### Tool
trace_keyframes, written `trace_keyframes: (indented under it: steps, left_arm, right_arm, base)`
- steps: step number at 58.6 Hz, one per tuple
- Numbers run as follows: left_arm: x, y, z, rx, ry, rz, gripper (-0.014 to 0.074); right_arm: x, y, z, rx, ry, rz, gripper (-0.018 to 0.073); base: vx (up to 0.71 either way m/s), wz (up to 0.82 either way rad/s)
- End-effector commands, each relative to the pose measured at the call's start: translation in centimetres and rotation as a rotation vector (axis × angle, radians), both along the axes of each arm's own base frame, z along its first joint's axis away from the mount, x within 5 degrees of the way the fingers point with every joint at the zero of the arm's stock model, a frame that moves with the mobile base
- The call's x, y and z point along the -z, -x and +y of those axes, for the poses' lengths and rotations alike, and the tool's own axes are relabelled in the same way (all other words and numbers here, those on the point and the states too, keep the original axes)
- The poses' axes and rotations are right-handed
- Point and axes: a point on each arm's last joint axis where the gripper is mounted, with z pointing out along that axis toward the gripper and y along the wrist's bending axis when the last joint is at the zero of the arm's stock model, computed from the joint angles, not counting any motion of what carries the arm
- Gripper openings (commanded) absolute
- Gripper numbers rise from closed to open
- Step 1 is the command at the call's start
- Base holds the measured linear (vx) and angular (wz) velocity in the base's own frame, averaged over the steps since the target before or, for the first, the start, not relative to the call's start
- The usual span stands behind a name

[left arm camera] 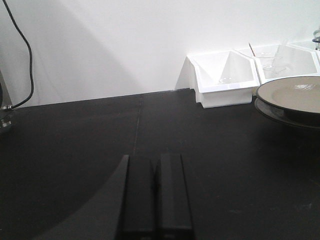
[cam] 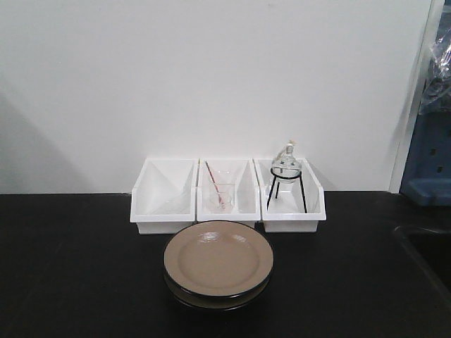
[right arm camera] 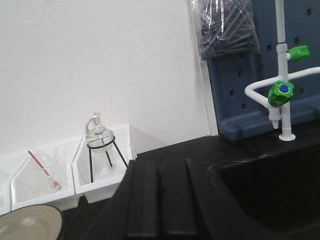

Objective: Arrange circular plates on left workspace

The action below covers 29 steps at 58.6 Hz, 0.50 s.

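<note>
Two circular plates (cam: 218, 259) with tan tops and dark rims lie stacked on the black benchtop (cam: 70, 267), just in front of the middle white bin. The stack also shows at the right edge of the left wrist view (left arm camera: 295, 97) and at the bottom left corner of the right wrist view (right arm camera: 25, 227). My left gripper (left arm camera: 155, 160) is shut and empty, low over bare benchtop left of the plates. My right gripper (right arm camera: 159, 165) is shut and empty, right of the plates near the sink. Neither gripper shows in the front view.
Three white bins stand along the wall: a left one (cam: 164, 196) with a clear item in it, a middle one with a glass beaker and red stick (cam: 220, 191), a right one with a glass burner on a black tripod (cam: 287, 179). A sunken sink (right arm camera: 270, 190) and green-handled tap (right arm camera: 281, 92) are at right.
</note>
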Motion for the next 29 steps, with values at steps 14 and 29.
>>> trace_keyframes:
  steps: [14, 29]
  left_arm:
    - [-0.4, 0.1, 0.1, -0.005, 0.01, -0.082, 0.0]
    - [-0.4, 0.1, 0.1, -0.005, 0.01, -0.082, 0.0001]
  right_arm:
    - [-1.1, 0.0, -0.4, 0.041, 0.018, -0.046, 0.0]
    - [-0.5, -0.1, 0.7, -0.082, 0.119, 0.038, 0.0]
  base:
    - [0.0, 0.0]
    - [0.0, 0.0]
